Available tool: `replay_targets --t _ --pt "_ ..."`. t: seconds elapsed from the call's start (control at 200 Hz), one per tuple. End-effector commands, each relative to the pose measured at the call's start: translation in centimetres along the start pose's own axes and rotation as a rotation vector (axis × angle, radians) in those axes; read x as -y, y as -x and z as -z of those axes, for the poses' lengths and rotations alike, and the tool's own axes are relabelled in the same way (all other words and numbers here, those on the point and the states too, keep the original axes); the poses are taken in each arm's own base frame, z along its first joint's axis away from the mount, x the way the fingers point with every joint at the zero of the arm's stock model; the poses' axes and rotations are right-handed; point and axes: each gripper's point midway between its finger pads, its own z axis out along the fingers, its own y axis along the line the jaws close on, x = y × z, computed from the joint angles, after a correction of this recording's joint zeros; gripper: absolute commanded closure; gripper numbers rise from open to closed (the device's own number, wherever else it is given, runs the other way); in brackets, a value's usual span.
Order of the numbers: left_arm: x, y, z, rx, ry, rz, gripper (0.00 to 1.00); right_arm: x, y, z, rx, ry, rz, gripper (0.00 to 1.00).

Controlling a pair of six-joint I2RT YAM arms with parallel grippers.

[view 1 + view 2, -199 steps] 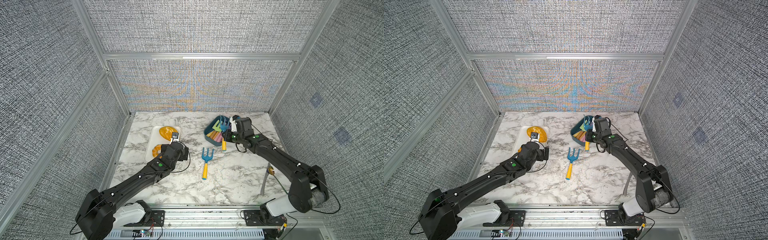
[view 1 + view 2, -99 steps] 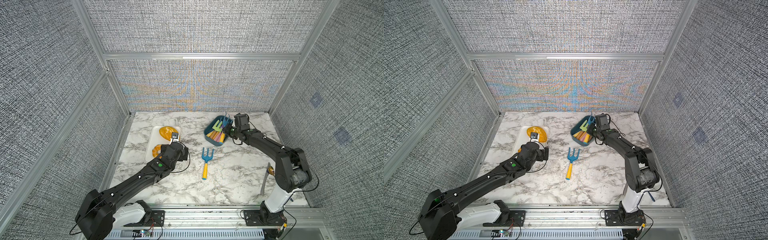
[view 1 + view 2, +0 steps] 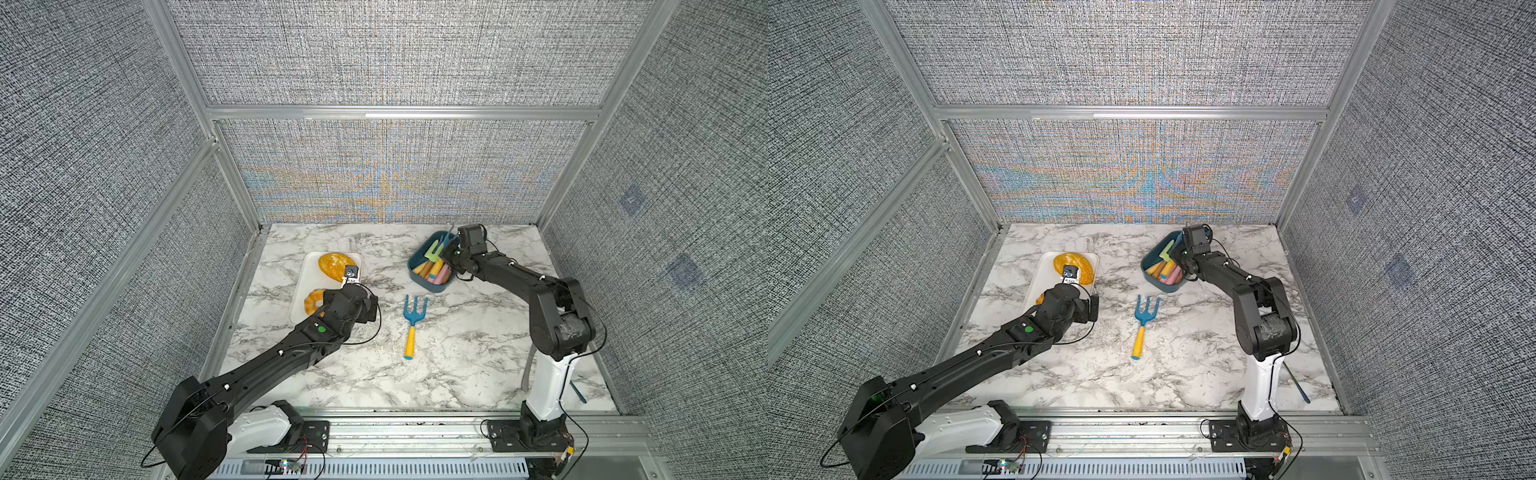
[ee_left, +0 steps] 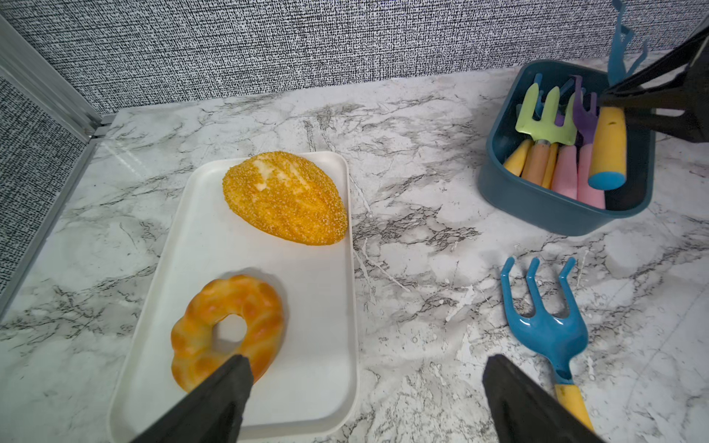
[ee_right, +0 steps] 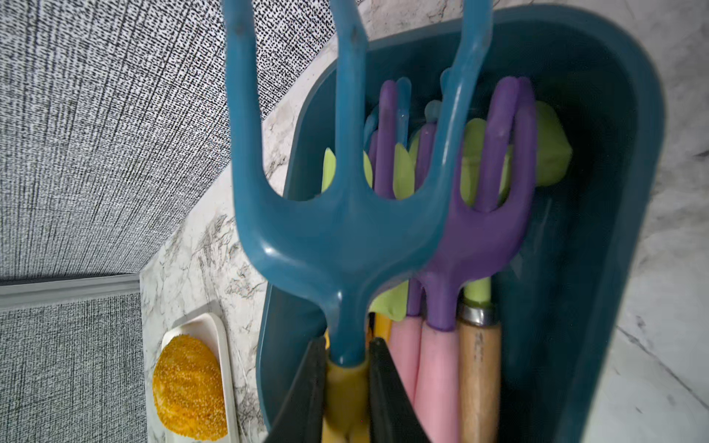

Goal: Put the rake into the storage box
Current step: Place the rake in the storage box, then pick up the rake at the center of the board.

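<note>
At the desk's back, a little right of the middle, in both top views, the right gripper hangs over the dark teal plastic storage box; open marble surrounds a loose blue-and-yellow rake. Left wrist: the left gripper fingers stand apart, straddling the white tray's edge. Right wrist: fingers clamp a blue-tined, yellow-handled rake, tines crossing the box rim.
</note>
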Motion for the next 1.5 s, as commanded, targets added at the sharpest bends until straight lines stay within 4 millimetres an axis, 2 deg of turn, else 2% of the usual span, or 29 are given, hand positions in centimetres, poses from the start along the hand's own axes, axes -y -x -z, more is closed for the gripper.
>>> replay_targets --t 0.0,0.125,0.195,0.315,0.375,0.435,0.511,0.646,0.796,0.931,1.046,1.181,1.326,1.446,1.461,1.496 --pt "0.3 0.3 0.0 -0.001 -0.015 -0.003 0.01 -1.6 1.0 -0.4 0.043 0.019 -0.024 0.96" --pt "0.5 0.2 0.0 -0.006 -0.023 -0.004 0.01 -2.4 0.8 -1.3 0.029 0.020 -0.023 0.77" --pt "0.6 0.2 0.0 -0.006 -0.028 -0.006 0.01 -2.8 0.8 -1.2 0.027 0.027 -0.021 0.67" --pt "0.7 0.1 -0.2 -0.010 -0.030 -0.009 0.01 -2.6 0.8 -0.4 0.041 0.034 -0.021 0.64" --pt "0.8 0.0 -0.4 -0.017 -0.034 -0.011 0.01 -2.5 0.9 -0.3 0.040 0.037 -0.024 0.54" --pt "0.9 -0.2 -0.6 -0.026 -0.036 -0.015 0.01 -2.6 0.7 -0.2 0.030 0.044 -0.023 0.36" --pt "1.2 -0.3 -0.8 -0.033 -0.044 -0.019 0.01 -3.1 0.7 0.3 0.029 0.066 -0.010 0.35" --pt "2.1 -0.7 -1.2 -0.055 -0.080 -0.033 0.01 -3.9 1.1 2.8 0.053 0.109 0.016 0.35" --pt "3.6 -1.3 -1.7 -0.093 -0.135 -0.055 0.01 -4.4 1.8 7.3 0.112 0.147 0.093 0.13" --pt "4.8 -1.8 -2.2 -0.130 -0.174 -0.068 0.01 -4.2 1.7 10.9 0.130 0.176 0.199 0.03" --pt "5.5 -2.3 -2.7 -0.170 -0.196 -0.079 0.01 -3.4 0.9 13.4 0.133 0.192 0.293 0.01" --pt "5.7 -2.8 -3.3 -0.208 -0.180 -0.073 0.01 -1.4 -0.3 15.8 0.135 0.167 0.398 0.01" --pt "6.2 -3.8 -4.2 -0.283 -0.172 -0.071 0.01 1.7 -2.2 17.3 0.126 0.121 0.467 0.01" --pt "7.1 -5.4 -4.4 -0.364 -0.190 -0.050 0.01 4.4 -2.2 18.7 0.187 0.045 0.463 0.01" --pt "7.2 -5.6 -4.5 -0.372 -0.191 -0.047 0.01 5.6 -2.7 18.5 0.181 0.020 0.458 0.01" --pt "7.5 -6.0 -4.5 -0.394 -0.195 -0.042 0.01 6.5 -2.8 18.8 0.199 -0.004 0.451 0.01"
